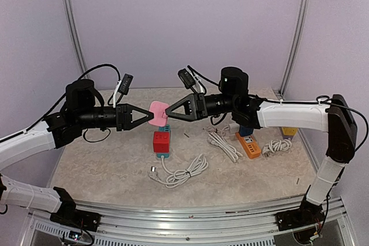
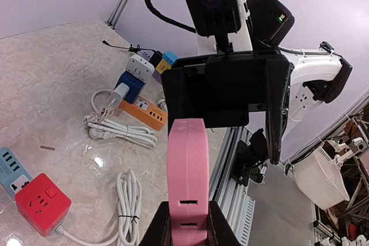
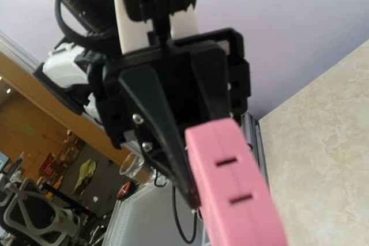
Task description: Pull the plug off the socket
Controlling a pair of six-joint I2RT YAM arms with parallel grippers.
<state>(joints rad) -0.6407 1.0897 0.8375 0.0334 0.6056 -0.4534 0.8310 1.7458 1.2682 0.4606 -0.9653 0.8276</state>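
Observation:
A pink socket block (image 1: 158,109) with two slots in its side hangs in the air above the table's middle, between both arms. My left gripper (image 1: 150,114) is shut on its left end; in the left wrist view (image 2: 187,211) both fingers press the block (image 2: 187,165). My right gripper (image 1: 168,112) closes on the right end. In the right wrist view the block (image 3: 230,182) fills the lower middle, my own fingers are out of frame, and the left gripper's black finger (image 3: 167,136) lies along it. I cannot make out a separate plug.
Below the block lie a red cube socket (image 1: 161,141) with a coiled white cord (image 1: 179,172) and a blue strip (image 1: 165,127). To the right are an orange power strip (image 1: 249,144), white cords (image 1: 223,142) and a blue adapter (image 1: 245,131).

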